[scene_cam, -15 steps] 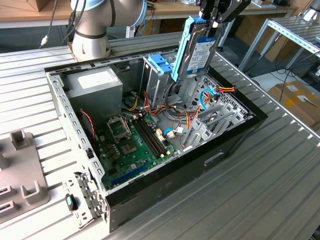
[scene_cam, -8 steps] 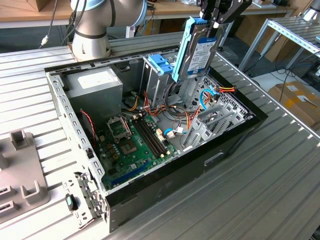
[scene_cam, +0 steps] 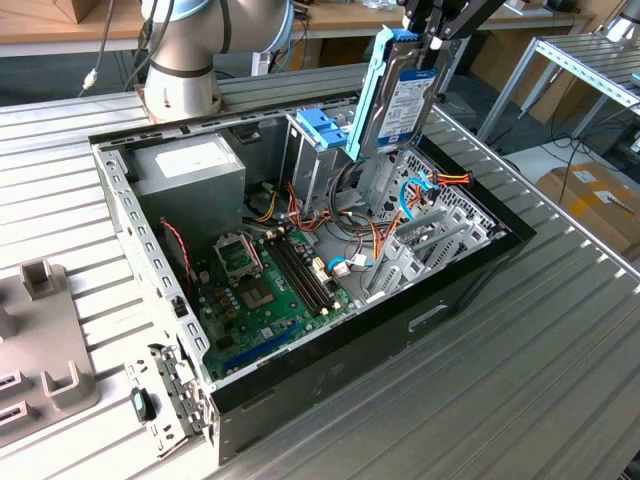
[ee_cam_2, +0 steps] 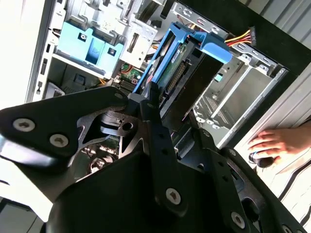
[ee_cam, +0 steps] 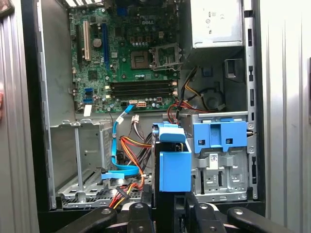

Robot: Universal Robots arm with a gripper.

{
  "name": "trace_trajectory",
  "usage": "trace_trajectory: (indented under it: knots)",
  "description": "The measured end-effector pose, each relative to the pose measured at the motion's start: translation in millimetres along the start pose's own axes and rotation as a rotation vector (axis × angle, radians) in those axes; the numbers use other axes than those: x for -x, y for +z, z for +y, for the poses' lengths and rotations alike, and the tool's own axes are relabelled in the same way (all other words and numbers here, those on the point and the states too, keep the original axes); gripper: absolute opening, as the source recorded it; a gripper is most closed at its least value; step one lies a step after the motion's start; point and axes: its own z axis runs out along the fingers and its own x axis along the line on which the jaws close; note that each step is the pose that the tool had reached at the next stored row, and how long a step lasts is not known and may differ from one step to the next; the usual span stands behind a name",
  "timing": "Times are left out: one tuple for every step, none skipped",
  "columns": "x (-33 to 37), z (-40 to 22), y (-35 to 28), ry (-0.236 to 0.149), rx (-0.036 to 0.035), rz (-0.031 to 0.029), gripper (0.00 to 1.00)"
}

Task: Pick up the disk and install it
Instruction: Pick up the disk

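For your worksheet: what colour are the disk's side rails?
Bright blue; the disk shows best in the exterior view.

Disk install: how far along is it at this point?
Done: the pick-up. The gripper is shut on the disk, which hangs on edge above the open computer case. In hand: in the first wrist view, the disk's blue rail sits over the case interior, beside the blue-latched cage. Left: the seating. The disk is in no bay yet.
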Motion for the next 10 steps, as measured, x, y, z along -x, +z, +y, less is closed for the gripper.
trace_trajectory:
  knots:
    - [-0.7, -0.1, 0.0, 0.000, 0.0000, 0.0009, 0.35]
    - [-1.4, -0.2, 0.0, 0.000, -0.0001, 0.0018, 0.35]
    - [-2.4, -0.3, 0.1, 0.000, -0.0002, 0.0027, 0.35]
    - [-3.4, -0.3, 0.1, 0.000, -0.0001, 0.0035, 0.35]
    - [-5.0, -0.4, 0.1, 0.000, -0.0002, 0.0049, 0.35]
    - [-7.6, -0.6, 0.2, 0.000, -0.0004, 0.0064, 0.35]
    - [-8.6, -0.6, 0.2, 0.000, -0.0003, 0.0069, 0.35]
    - [-9.6, -0.6, 0.2, 0.000, -0.0003, 0.0073, 0.35]
    - [-11.1, -0.7, 0.3, 0.000, -0.0004, 0.0077, 0.35]
    - [-11.9, -0.8, 0.2, 0.000, -0.0004, 0.0080, 0.35]
